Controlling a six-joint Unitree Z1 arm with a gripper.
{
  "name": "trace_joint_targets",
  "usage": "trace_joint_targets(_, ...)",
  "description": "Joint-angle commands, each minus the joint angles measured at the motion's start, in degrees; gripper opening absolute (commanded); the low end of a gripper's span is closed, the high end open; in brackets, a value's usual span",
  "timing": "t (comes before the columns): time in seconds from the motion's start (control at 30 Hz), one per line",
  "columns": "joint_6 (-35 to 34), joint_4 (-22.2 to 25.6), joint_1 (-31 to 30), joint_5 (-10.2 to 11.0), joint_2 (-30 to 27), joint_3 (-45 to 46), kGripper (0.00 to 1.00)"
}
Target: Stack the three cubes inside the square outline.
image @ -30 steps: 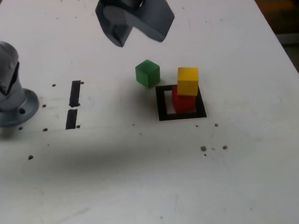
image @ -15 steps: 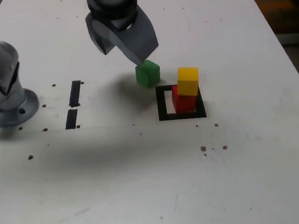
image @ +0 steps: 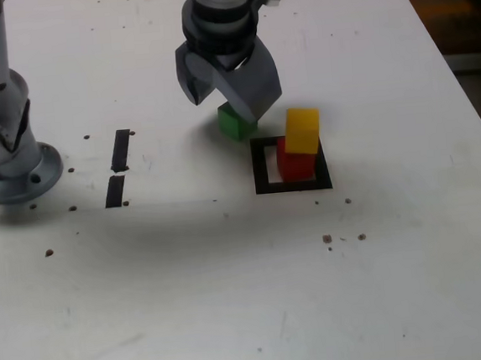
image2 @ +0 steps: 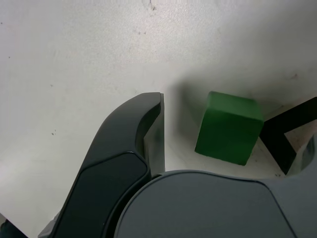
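The square tape outline (image: 260,168), black with a white centre, lies on the pale surface (image: 234,298). Inside it sits the red cube (image: 297,167), nearer the outline's side toward the exterior view's right, with a strip of white centre showing on its other side. The yellow cube (image: 302,130) rests on top of the red one, so these two make a stack at the outline.

The green cube (image: 234,125) is outside the outline, on the surface just beyond its upper left corner as the exterior view shows it. The pincer (image: 227,109) stands wide open above the green cube, partly hiding it in the exterior view, and holds nothing. In the wrist view, a gap of bare surface separates the dark curved finger (image2: 129,129) from the green cube; the other finger is mostly out of that picture.

Well apart from the outline, toward the exterior view's left, two short black tape strips (image: 121,150) lie nearly end to end. Farther from the outline on that same side stands a round grey base (image: 30,181), with dark spots scattered near it.
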Motion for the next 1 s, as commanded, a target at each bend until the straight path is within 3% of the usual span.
trace_joint_targets(0.0,0.06,-0.25,0.4,-0.11,0.38,-0.22,0.98)
trace_joint_targets(0.2,0.06,-0.99,1.11,-0.52,1.5,-0.13,0.96)
trace_joint_targets(0.53,-0.25,-2.57,1.77,-3.77,4.29,-0.01,0.91)
trace_joint_targets(0.7,-0.77,-2.69,2.38,-3.77,4.4,0.56,0.85)
trace_joint_targets(0.83,-0.85,-2.5,2.67,-3.01,4.4,1.17,0.74)
trace_joint_targets(0.97,-1.35,-2.98,2.68,-3.41,4.38,1.11,0.49)
